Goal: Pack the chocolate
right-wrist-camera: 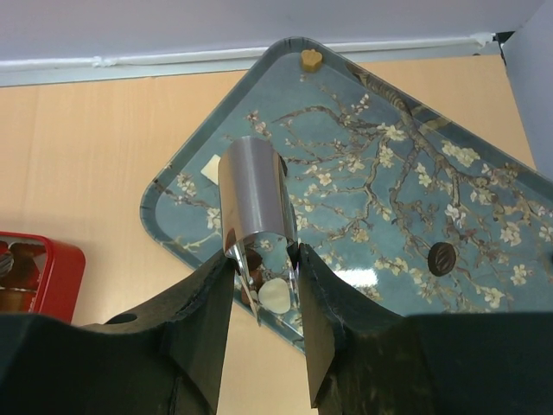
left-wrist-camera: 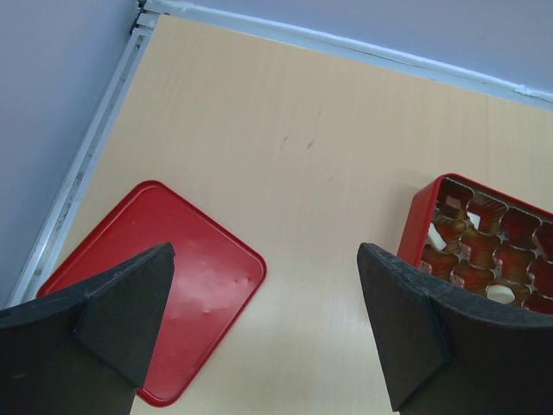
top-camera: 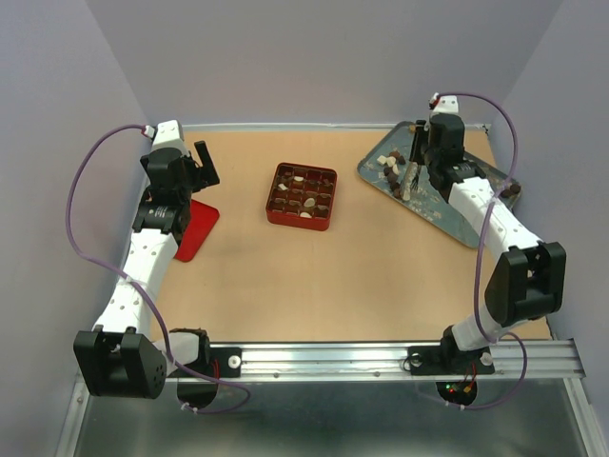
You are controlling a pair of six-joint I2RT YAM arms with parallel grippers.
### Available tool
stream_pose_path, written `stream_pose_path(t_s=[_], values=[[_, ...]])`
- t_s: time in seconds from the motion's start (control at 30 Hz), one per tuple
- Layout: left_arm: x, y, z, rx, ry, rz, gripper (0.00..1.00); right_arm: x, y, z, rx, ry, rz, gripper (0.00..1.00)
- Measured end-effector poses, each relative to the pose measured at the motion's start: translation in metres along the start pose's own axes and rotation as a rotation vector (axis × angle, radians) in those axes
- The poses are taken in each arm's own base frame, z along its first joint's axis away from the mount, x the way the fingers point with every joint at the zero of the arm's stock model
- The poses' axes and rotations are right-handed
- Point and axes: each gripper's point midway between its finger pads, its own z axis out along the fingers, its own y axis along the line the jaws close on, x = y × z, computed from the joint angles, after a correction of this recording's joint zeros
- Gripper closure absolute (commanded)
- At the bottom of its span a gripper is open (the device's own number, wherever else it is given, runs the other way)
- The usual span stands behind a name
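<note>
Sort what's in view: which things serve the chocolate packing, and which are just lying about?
In use: small brown and cream chocolate pieces; red square gridded box; shiny metal tongs, clamped in the right fingers; blue blossom-patterned tray holding loose pieces.
Lying about: flat red square lid near the open left fingers.

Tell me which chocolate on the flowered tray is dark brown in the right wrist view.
The round piece toward the right; the tan piece and two cream pieces are paler.

The red box (left-wrist-camera: 484, 246) runs off the left wrist view at 3 o'clock. The right gripper (right-wrist-camera: 263, 255) hides the tray's (right-wrist-camera: 406, 164) 6 o'clock side; whether the tongs (right-wrist-camera: 255, 199) pinch the white chocolate (right-wrist-camera: 276, 296) is unclear.
</note>
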Motion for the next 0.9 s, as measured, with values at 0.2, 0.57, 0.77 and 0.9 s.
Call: stream_pose_path(t_s=[0.2, 0.57, 0.77, 0.9], values=[[0.0, 0.0, 0.0, 0.0, 0.0, 0.0, 0.01, 0.005, 0.001, 0.003, 0.0, 0.01, -0.002, 0.6], [0.0, 0.0, 0.0, -0.001, 0.001, 0.0, 0.01, 0.011, -0.005, 0.009, 0.017, 0.007, 0.002, 0.6], [0.0, 0.0, 0.0, -0.001, 0.001, 0.0, 0.01, 0.018, -0.007, 0.013, 0.02, 0.005, 0.004, 0.62], [0.001, 0.0, 0.001, -0.001, 0.002, 0.001, 0.01, 0.017, -0.007, 0.014, 0.021, -0.003, 0.011, 0.69]])
